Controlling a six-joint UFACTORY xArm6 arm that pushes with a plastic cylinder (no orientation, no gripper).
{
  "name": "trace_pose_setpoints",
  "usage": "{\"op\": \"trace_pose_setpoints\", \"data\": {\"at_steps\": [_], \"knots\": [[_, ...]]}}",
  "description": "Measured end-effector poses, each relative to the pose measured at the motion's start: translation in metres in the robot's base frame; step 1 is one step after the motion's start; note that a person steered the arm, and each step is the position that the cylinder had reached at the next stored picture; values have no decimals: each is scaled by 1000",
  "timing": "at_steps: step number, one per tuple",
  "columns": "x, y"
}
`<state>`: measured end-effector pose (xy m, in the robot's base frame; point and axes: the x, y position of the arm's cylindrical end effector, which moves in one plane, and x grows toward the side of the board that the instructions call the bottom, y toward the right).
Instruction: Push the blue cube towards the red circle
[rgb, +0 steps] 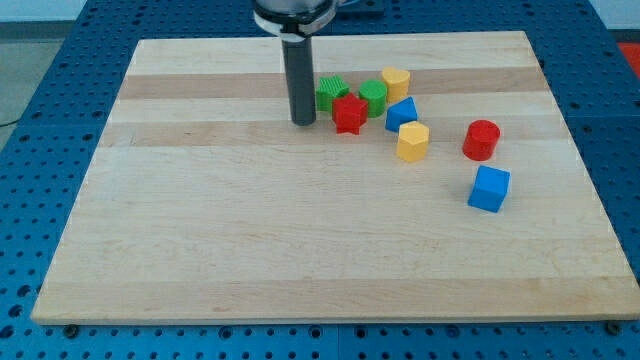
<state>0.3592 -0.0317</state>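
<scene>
Nearest the view's bottom, on the right side of the wooden board (250, 250), sits the blue cube (489, 188), alone with bare wood all round it. Just beyond it, toward the view's top and a shade to the left, stands the red circle (481, 139), a short upright cylinder, near the cube but apart from it.

I judge the cube light, rigid and smooth-faced, likely to slide readily on the wood and to spin if struck off-centre. There is nothing to grip with, since the arm carries no jaws, only a rod; so the place to bear on is the middle of the cube's lower face as seen here, pushing up toward the circle.

Farther back lies a cluster: a yellow block (412, 141), a second blue block (401, 113), a red star-shaped block (348, 115), two green blocks (331, 93) (373, 96) and another yellow block (396, 82).

My tip (303, 121) rests at the cluster's left edge, just beside the red star and well apart from the blue cube, which it would need to circle round to get behind.
</scene>
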Motion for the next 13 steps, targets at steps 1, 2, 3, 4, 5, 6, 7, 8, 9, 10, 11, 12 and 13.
{"op": "trace_pose_setpoints", "data": {"at_steps": [1, 2, 3, 4, 5, 6, 7, 8, 9, 10, 11, 12, 13], "knots": [[-24, 9], [-54, 11], [-57, 9], [-44, -15], [-47, -55], [-3, -68], [66, -74], [144, -33], [150, 63], [135, 146], [127, 209], [127, 227], [129, 228]]}}
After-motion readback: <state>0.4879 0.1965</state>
